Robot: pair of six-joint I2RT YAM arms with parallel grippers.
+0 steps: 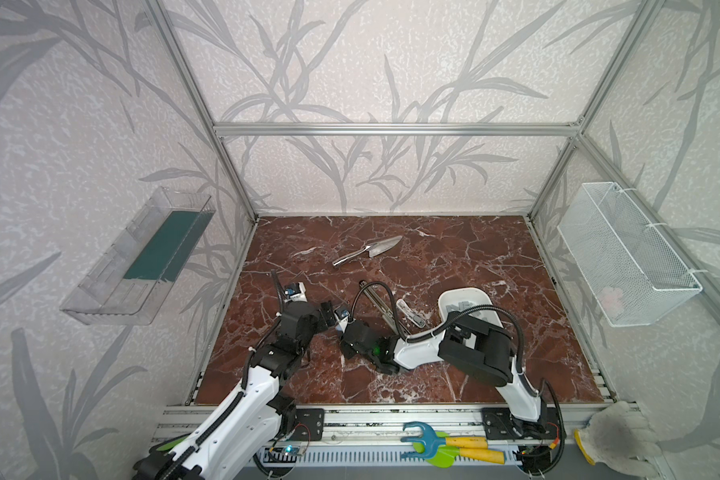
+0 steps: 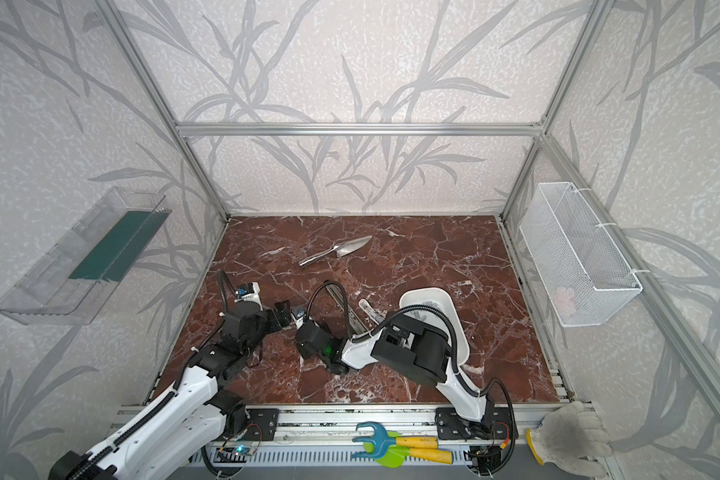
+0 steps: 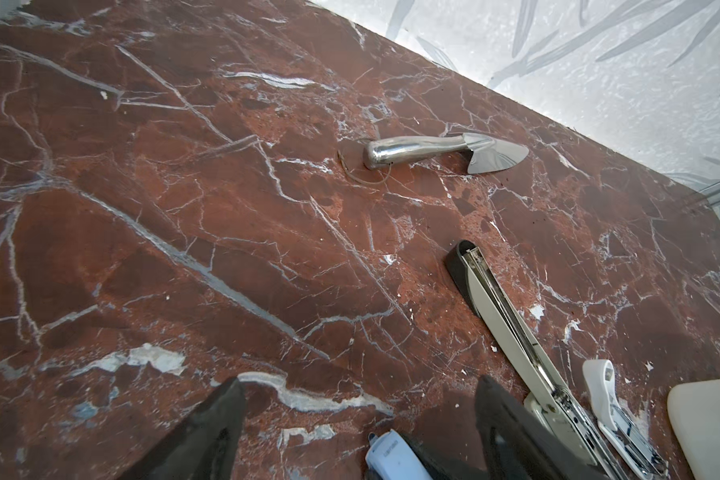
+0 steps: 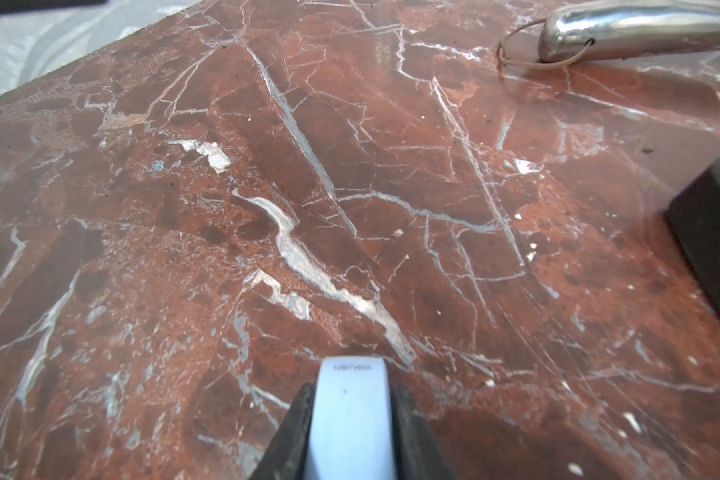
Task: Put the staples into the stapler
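We start with the red marble table, which fills the lower middle of both top views. Right of centre on it sits the white tray. The grey strips inside it, which we take for the staples, are partly hidden by the right arm. Above centre lies a shiny metal trowel, well apart from the work.

The stapler lies at the centre of a top view, just left of the tray. It is folded open, with its metal channel bare along its length. We see no strip in the part of the channel that shows.

The left gripper hangs low over the table left of the stapler, its jaws spread wide and empty. The right gripper sits close beside it, clamped on a small pale-blue block with faint lettering. We cannot tell what that block is.

By our reading, the opening step is done. Fetching a strip from the tray, seating it in the channel and closing the stapler are all left to do.
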